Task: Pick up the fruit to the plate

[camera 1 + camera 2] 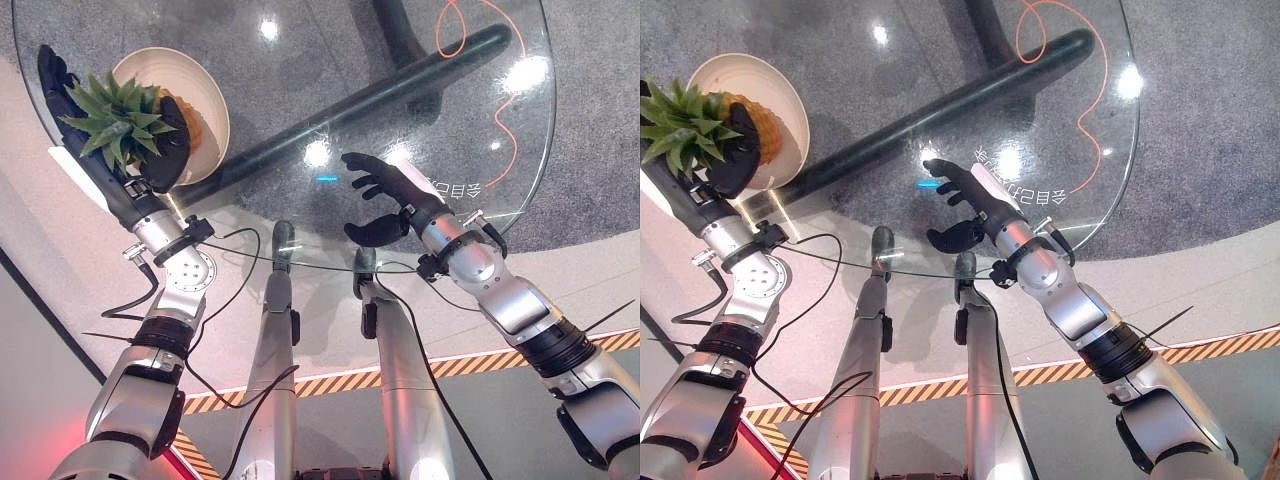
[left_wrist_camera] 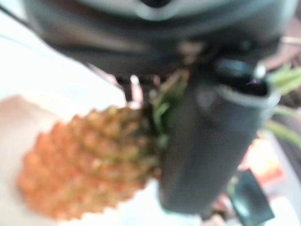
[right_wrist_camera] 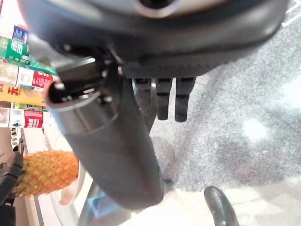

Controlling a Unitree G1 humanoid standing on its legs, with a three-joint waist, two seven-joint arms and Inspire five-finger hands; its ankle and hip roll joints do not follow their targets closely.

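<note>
A pineapple (image 1: pixel 190 120) with an orange body and a green crown stands upright in the cream plate (image 1: pixel 205 75) at the far left of the round glass table (image 1: pixel 300 100). My left hand (image 1: pixel 165 150) is open around the pineapple at the base of its crown; in the left wrist view the thumb (image 2: pixel 207 155) lies beside the pineapple (image 2: pixel 89 160). My right hand (image 1: pixel 385 195) hovers open over the middle of the table, well to the right of the plate, holding nothing. The right wrist view looks past straight fingers (image 3: pixel 183 101) to the pineapple (image 3: pixel 47 172) far off.
A thick dark bar (image 1: pixel 400 80) of the table's base runs diagonally under the glass. An orange line (image 1: pixel 505 110) curls on the glass to the right. A small blue mark (image 1: pixel 327 179) sits near my right hand. Shelves of packaged goods (image 3: pixel 19 75) stand in the distance.
</note>
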